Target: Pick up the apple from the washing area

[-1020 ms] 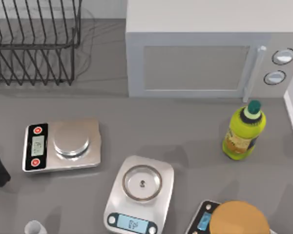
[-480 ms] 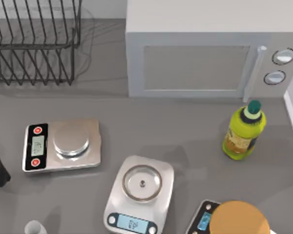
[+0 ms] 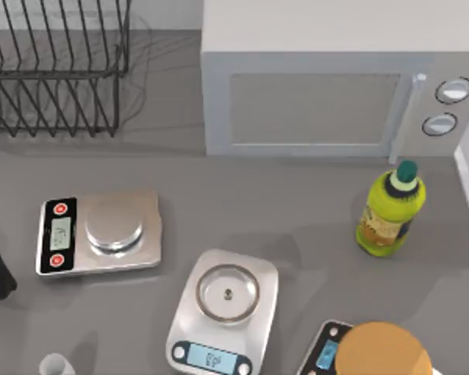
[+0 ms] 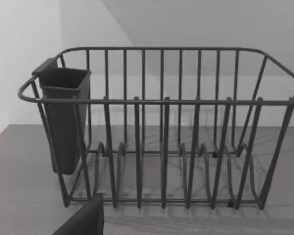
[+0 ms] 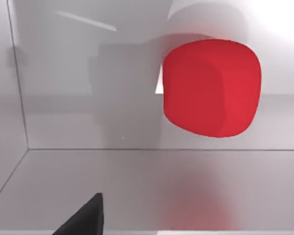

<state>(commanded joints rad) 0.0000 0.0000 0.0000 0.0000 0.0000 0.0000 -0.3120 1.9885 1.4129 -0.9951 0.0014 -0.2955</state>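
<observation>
From above, the grey counter [image 3: 219,203] looks the same as a second ago: three scales, yellow-green bottle [image 3: 389,211], white microwave [image 3: 328,78] all unmoved, so the reach hasn't paid off yet. The left wrist view faces an empty dark wire dish rack [image 4: 161,127] with its empty dark cutlery cup [image 4: 64,117]. The right wrist view finds the smooth red apple [image 5: 211,87] in a pale grey basin [image 5: 112,186]; I cannot tell either hand's state.

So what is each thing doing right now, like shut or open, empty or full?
Microwave: door shut.
Bottle: upright, green cap on.
Dish rack: no dishes in it; its dark cup holder hangs on one end.
Left scale: pan bare.
Middle scale: pan bare.
Right scale: tan disc on it.
Apple: inside a pale-walled basin.
</observation>
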